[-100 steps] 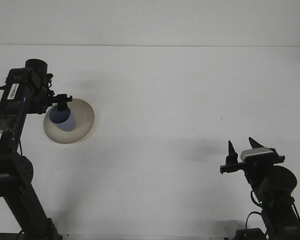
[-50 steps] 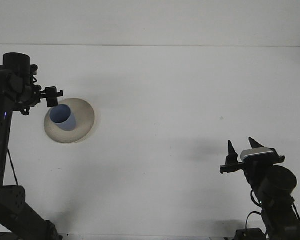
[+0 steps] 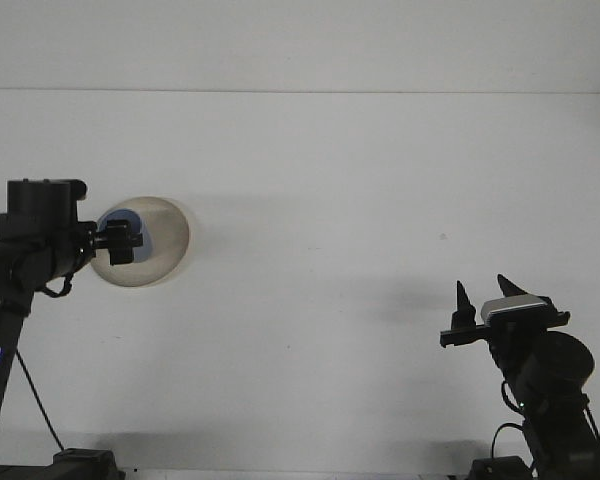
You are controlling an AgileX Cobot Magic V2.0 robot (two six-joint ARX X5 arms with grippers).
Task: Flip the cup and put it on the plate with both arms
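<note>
Cup set on plate, left arm drawn back

On the white table (image 3: 360, 200), the beige plate (image 3: 165, 240) at mid-left is seen with the blue cup (image 3: 130, 218) upon it. Since half a second ago the left gripper (image 3: 120, 242) has been raised across the cup; its finger state cannot be told. The right gripper (image 3: 485, 298), lower right, is spread, empty. Placement is judged done.

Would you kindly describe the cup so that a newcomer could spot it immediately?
Look to the left side of the white table, where a beige plate sits. The cup stands on it, partly hidden by the left gripper; it is the only blue thing there.
</note>
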